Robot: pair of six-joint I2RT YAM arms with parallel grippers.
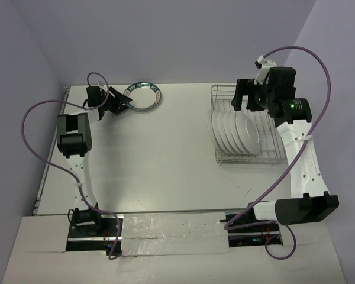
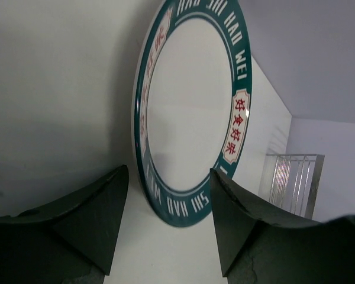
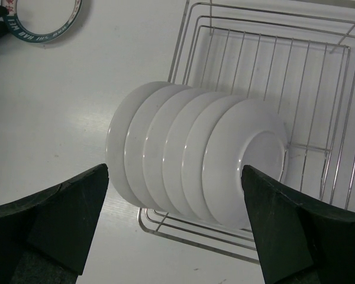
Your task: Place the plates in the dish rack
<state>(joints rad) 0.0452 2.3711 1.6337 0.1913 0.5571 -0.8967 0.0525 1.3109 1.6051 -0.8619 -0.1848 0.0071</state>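
One white plate with a dark green rim band (image 1: 144, 97) lies flat on the table at the back left; it also shows in the left wrist view (image 2: 189, 106) and the right wrist view (image 3: 42, 21). My left gripper (image 1: 119, 102) is open, its fingers (image 2: 94, 219) on either side of the plate's near rim. Several white plates (image 1: 234, 130) stand on edge, undersides showing, in the silver wire dish rack (image 1: 275, 155) at the right. They also show in the right wrist view (image 3: 195, 154). My right gripper (image 1: 239, 97) hangs open and empty above the rack (image 3: 319, 77).
The table's back edge meets the wall just behind the green-rimmed plate. The right end of the rack holds no plates. Purple cables loop beside both arms. A taped white strip (image 1: 174, 234) runs along the near edge between the arm bases.
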